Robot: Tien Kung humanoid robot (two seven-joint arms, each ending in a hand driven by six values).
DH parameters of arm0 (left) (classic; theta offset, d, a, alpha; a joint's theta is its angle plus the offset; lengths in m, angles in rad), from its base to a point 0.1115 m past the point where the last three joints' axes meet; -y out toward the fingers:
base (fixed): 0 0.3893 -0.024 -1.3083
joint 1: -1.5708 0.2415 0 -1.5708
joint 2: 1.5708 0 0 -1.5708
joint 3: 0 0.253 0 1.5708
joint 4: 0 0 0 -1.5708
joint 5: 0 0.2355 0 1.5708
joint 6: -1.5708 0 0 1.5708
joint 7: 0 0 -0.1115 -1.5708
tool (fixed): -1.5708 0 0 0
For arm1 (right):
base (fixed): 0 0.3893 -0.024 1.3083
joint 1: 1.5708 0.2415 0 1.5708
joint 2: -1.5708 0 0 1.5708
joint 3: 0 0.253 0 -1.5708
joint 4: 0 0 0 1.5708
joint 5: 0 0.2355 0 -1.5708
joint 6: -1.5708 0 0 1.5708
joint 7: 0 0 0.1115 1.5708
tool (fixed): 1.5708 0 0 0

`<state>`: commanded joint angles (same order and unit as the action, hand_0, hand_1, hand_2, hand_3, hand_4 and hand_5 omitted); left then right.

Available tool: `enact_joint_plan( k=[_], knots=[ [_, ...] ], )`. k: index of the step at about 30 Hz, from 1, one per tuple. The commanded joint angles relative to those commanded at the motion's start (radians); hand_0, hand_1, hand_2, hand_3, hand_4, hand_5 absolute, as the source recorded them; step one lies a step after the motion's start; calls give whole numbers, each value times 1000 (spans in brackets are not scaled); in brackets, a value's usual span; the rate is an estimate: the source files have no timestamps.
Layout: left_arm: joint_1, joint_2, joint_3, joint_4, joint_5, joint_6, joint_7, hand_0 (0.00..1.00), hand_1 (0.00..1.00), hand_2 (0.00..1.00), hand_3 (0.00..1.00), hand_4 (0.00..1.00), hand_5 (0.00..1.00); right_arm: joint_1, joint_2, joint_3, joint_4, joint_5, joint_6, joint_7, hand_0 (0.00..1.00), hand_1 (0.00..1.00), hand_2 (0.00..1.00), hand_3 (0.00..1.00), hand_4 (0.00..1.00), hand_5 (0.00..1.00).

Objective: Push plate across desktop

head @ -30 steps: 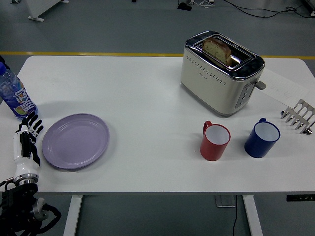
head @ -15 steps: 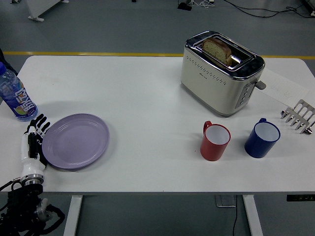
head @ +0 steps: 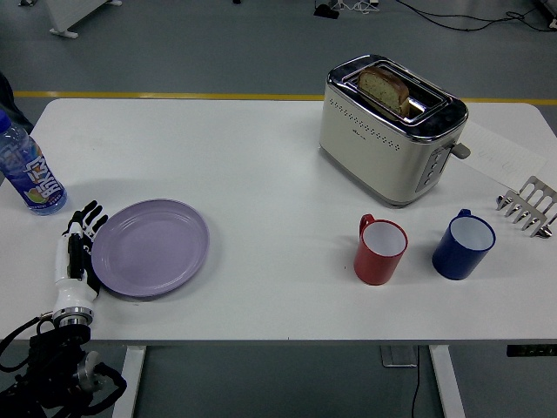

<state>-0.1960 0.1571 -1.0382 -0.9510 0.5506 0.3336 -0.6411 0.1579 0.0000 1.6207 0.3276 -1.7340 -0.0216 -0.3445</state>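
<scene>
A lilac plate lies flat on the white table at the near left. My left hand stands edge-on against the plate's left rim, fingers straight and spread apart, holding nothing. The arm comes up from the lower left corner. My right arm is out of view.
A water bottle stands at the left edge behind the hand. A red mug and a blue mug stand to the right of the plate's path. A toaster with bread stands at the back. A metal rack is at the far right.
My left hand has moved right, and the plate has slid to the right with it, by about a seventh of its width, only in the last half second.
</scene>
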Motion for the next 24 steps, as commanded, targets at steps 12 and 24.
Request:
enact_joint_plan(
  k=[12, 24],
  knots=[
    [-48, 13, 116, 4, -56, -2, -4, 771, 804, 853, 777, 436, 998, 10, 0, 2, 0, -7, 4, 0, 576, 537, 612, 614, 131, 628],
    [-111, 9, 240, 14, -109, 1, -4, 770, 803, 852, 776, 435, 998, 18, 0, 5, 0, -15, 8, 1, 578, 537, 613, 615, 133, 631]
  ],
)
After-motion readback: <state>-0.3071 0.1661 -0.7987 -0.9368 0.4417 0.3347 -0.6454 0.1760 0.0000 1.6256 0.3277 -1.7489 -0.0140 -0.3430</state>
